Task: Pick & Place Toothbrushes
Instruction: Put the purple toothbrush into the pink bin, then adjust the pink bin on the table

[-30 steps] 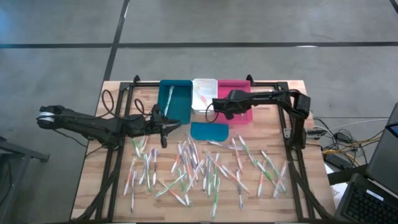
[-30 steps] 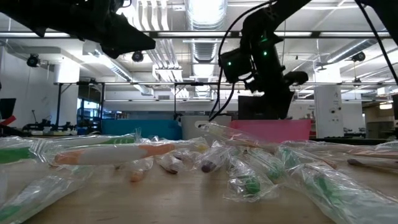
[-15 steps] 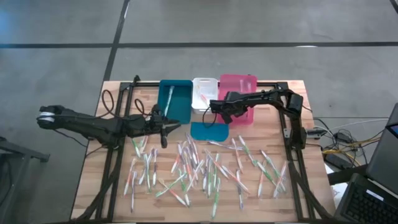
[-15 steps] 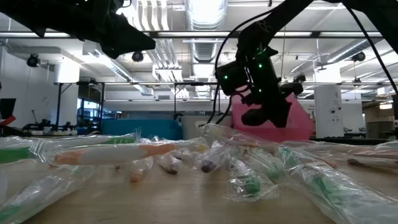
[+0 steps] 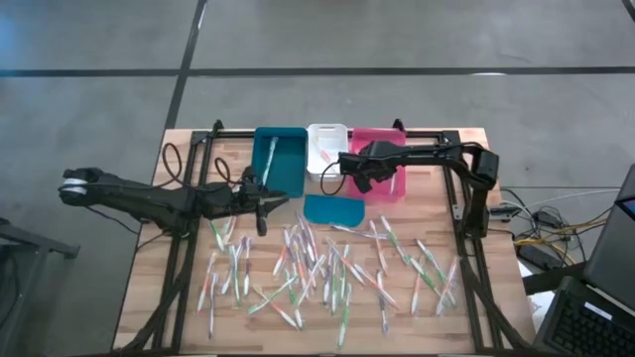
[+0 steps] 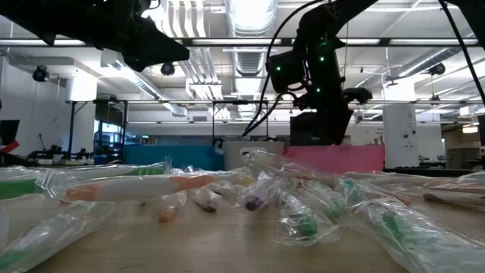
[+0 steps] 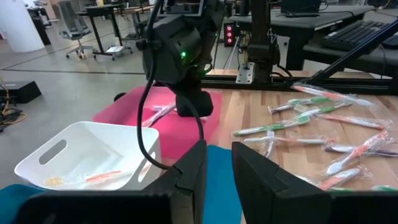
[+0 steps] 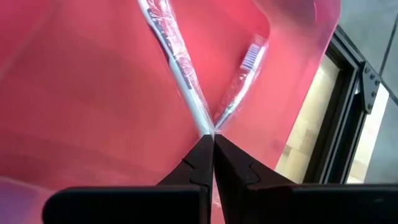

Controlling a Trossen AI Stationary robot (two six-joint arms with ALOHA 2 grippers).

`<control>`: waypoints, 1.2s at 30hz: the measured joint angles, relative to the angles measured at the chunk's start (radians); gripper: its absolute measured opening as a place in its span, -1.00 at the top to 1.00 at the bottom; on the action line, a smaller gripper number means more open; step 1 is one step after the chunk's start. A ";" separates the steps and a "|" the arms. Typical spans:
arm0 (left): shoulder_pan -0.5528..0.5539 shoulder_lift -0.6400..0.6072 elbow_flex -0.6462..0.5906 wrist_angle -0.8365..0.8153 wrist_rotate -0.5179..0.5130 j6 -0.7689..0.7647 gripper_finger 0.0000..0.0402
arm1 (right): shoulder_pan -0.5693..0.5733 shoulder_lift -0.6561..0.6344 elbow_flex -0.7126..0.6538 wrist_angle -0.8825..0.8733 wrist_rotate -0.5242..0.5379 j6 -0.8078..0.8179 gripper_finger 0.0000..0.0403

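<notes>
Toothbrushes, sorting at an early stage.
Toothbrushes [image 5: 327, 268]: dozens lie wrapped and scattered across the near tabletop [image 5: 466, 149]; only a few are binned, in the teal bin [image 5: 281, 159], white bin [image 5: 324, 149] and pink bin [image 5: 382, 171] at the far edge. Right tool [image 8: 212, 140] hangs over the pink bin, pinched shut on the wrapper of a toothbrush [image 8: 171, 56]. Left tool [image 5: 264, 202] waits just near of the teal bin, fingers slightly parted, empty.

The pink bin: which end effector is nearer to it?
Right. The right end effector is over the pink bin; the left end effector is just near of the teal bin, over the table.
</notes>
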 joint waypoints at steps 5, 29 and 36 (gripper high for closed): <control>0.000 0.000 0.000 0.000 0.000 0.000 0.60 | 0.004 0.000 -0.005 0.034 -0.027 -0.031 0.95; 0.000 0.000 0.000 -0.018 0.000 -0.006 0.60 | -0.084 -0.106 -0.025 -0.088 0.026 -0.128 0.42; 0.000 0.000 0.000 -0.028 0.000 -0.007 0.60 | -0.190 -0.205 -0.145 -0.087 0.025 -0.140 0.81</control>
